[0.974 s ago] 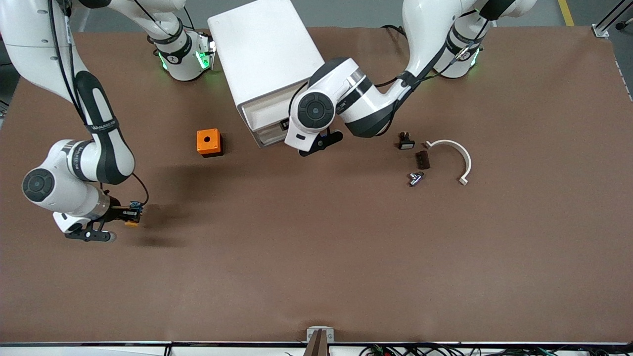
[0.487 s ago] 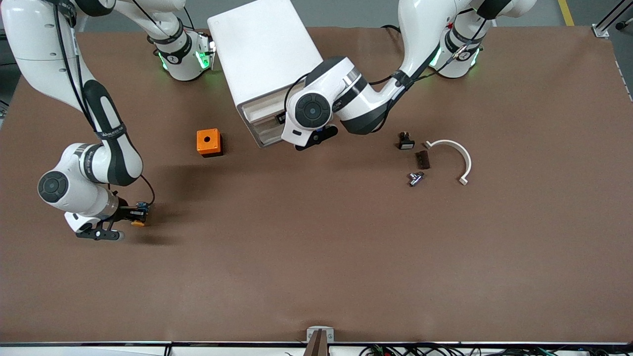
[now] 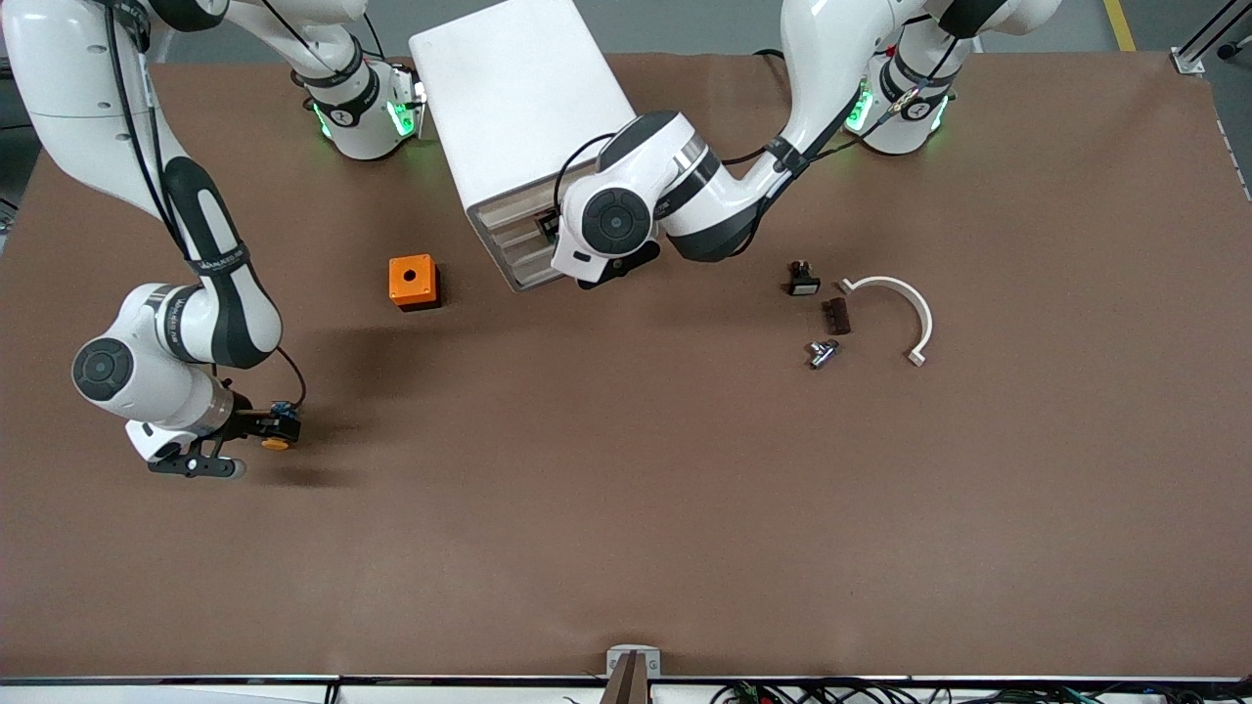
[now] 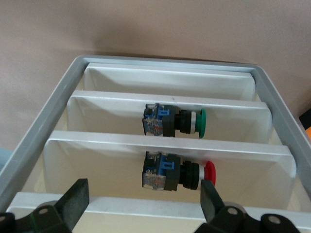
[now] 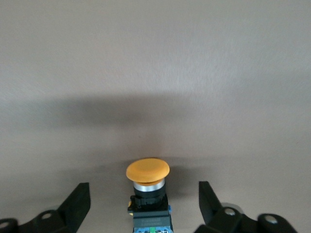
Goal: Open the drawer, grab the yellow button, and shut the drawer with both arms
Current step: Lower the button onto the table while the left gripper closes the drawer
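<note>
The right claw [image 5: 144, 204] sits low at the right arm's end of the counter [image 3: 626, 508], its fingers wide apart. The button [image 5: 147, 171] lies between them, not squeezed. The left claw [image 4: 141, 204] is spread wide at the front of the cabinet [image 3: 518, 98], by its drawers.

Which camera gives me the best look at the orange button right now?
The right wrist view: the button sits at the bottom centre, orange cap up, between the right gripper's open fingers. The front view shows it only as a speck by that gripper. The left wrist view misses it.
</note>
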`<move>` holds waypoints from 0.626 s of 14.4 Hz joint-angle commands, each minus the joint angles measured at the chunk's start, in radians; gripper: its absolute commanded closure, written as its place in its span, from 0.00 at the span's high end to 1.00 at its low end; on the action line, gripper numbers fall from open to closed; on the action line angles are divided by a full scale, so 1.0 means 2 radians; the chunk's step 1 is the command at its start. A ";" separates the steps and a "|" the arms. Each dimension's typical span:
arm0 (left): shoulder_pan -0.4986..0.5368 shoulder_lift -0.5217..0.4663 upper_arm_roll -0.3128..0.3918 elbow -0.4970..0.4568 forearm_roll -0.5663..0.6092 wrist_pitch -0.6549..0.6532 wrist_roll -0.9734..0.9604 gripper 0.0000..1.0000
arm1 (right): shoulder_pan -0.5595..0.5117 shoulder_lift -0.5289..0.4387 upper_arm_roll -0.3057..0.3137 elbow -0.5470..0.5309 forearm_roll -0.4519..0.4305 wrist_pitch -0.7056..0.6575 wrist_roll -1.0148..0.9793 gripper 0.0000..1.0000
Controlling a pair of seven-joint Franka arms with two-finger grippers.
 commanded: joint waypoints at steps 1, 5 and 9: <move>-0.011 0.002 0.001 0.000 -0.028 0.013 -0.011 1.00 | -0.009 -0.051 0.008 -0.006 -0.003 -0.022 -0.003 1.00; -0.011 0.002 0.001 0.000 -0.028 0.013 -0.011 1.00 | -0.006 -0.114 0.009 -0.005 -0.003 -0.094 -0.003 1.00; 0.002 -0.005 0.003 0.002 -0.020 0.013 -0.004 1.00 | -0.006 -0.166 0.010 -0.004 0.002 -0.127 -0.003 1.00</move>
